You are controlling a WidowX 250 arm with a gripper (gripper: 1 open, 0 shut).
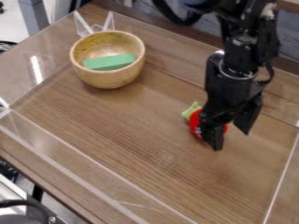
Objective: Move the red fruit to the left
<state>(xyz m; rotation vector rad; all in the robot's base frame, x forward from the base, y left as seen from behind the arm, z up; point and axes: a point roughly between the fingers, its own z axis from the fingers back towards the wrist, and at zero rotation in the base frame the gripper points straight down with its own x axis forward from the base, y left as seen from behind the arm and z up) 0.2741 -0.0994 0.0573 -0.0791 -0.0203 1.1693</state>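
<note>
Your pincer (218, 140) is spread open, its fingers in front of the red strawberry toy (207, 128) and partly hiding it. The toy lies on the table (111, 140), its green top toward the wooden bowl (107, 75); you cannot tell whether they touch it.

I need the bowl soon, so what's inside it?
A green block lies inside the bowl, towards its bottom. The block covers what is directly beneath it, and the near wall hides some of the floor.
</note>
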